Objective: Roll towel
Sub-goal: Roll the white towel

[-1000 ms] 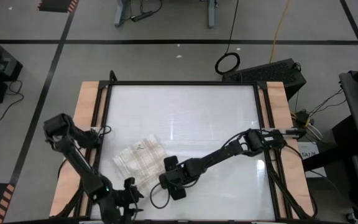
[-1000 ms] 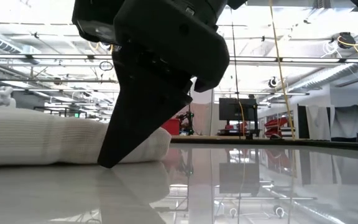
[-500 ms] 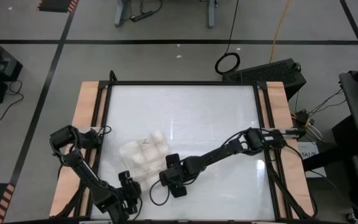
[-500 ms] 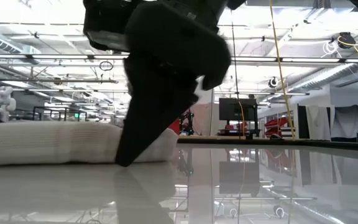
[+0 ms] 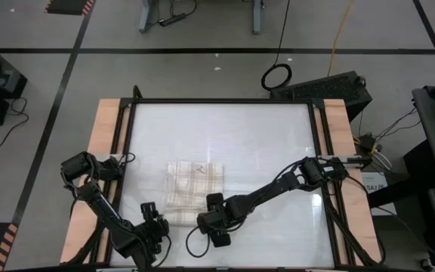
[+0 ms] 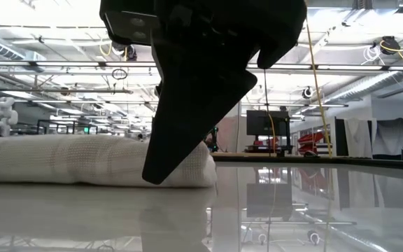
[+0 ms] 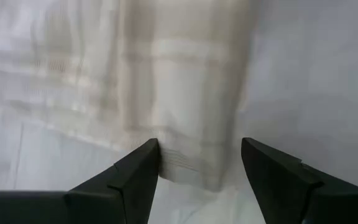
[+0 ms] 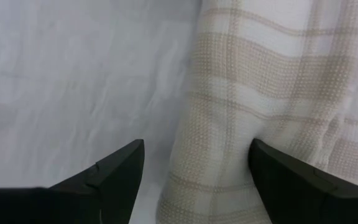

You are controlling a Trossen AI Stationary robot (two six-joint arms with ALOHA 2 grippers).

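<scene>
The left arm bends in from the left side and reaches toward the near edge. Its left gripper sits low, and in the left wrist view its two dark fingers stand apart with a gap between them.

The right arm stretches in from the right side, long and low. Its right gripper is near the left one, and in the right wrist view its fingers are spread wide.

Your glossy white bench with wooden side rails, grey floor crossed by black tape lines, a black cable coil behind, a yellow cord, a dark monitor across the room.
</scene>
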